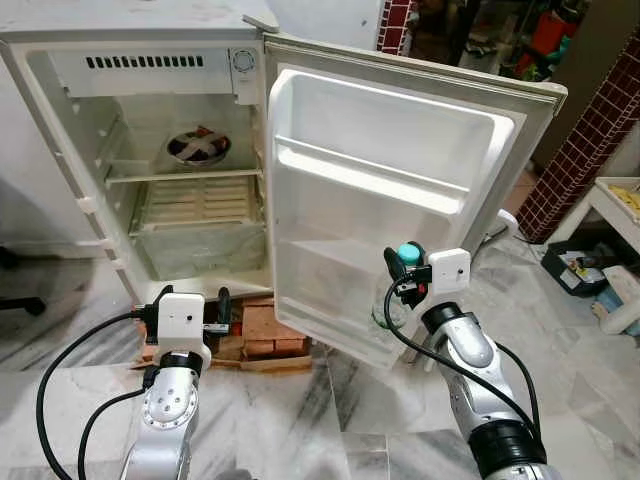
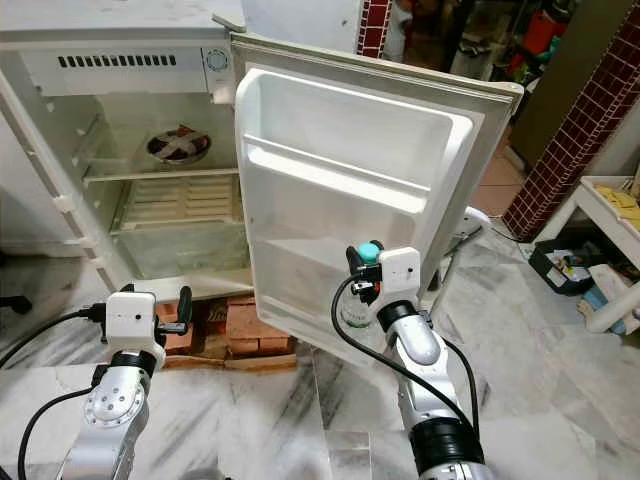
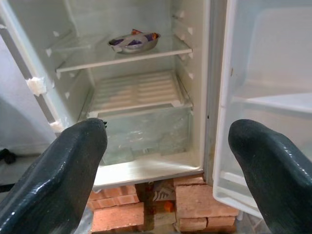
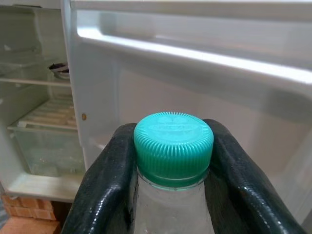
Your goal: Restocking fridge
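My right hand (image 4: pixel 171 170) grips the bottle (image 4: pixel 173 204) by its neck, at the fridge door (image 1: pixel 400 200)'s lower shelf. Left hand (image 3: pixel 165 165) open, idle. Risk: the bottle swings, clips the shelf rail and slips.

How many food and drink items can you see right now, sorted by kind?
Bottles: 1, the green-capped bottle held by the right gripper at the fridge door.
Bowls: 1, the metal bowl on the upper shelf.
Total: 2.
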Tool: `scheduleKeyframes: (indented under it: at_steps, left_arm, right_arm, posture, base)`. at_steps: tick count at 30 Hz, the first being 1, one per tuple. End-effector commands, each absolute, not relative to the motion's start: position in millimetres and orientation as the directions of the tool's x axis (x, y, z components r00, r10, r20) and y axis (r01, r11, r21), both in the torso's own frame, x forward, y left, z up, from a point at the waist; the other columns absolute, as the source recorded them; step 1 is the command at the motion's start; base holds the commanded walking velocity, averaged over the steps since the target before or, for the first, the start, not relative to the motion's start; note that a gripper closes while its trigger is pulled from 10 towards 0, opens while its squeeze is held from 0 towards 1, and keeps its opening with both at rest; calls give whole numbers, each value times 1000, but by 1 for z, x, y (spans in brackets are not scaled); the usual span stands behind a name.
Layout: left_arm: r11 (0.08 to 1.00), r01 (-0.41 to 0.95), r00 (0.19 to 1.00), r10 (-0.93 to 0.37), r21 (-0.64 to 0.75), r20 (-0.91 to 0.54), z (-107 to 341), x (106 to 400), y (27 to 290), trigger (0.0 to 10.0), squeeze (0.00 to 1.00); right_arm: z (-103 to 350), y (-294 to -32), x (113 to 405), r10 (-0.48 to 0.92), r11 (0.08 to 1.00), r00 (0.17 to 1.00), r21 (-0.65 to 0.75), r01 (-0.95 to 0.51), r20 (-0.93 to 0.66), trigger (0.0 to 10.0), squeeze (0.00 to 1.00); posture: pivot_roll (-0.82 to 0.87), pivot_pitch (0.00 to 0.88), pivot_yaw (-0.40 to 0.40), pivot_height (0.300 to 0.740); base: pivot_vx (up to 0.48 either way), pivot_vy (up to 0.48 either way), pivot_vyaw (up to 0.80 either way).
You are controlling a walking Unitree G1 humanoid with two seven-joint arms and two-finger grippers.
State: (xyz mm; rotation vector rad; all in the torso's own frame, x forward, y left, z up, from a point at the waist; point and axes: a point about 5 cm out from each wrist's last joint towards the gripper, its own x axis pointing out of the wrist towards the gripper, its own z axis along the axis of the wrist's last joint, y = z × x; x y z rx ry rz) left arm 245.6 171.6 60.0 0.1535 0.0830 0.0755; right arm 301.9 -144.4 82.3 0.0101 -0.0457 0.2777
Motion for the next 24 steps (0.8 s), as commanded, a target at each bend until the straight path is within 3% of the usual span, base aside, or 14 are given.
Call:
scheduleKeyframes:
  at_steps: [1, 7, 24]
  left_arm:
    - [985, -61, 995, 73, 160, -71, 62, 246, 170, 10000, 0]
    - [981, -84, 993, 96, 176, -63, 63, 246, 172, 10000, 0]
    - [977, -100, 992, 111, 186, -51, 66, 246, 177, 10000, 0]
  right_arm:
    - [87, -144, 303, 278, 961, 958, -3, -278, 71, 10000, 0]
    - [88, -144, 303, 279, 960, 957, 6, -281, 82, 10000, 0]
    - [90, -144, 305, 281, 959, 956, 2, -283, 85, 10000, 0]
  posture:
    - [76, 0, -55, 651]
    - [77, 0, -55, 612]
    - [78, 0, -59, 612]
  base:
    - [0, 0, 0]
    - [0, 0, 0]
    - [0, 0, 0]
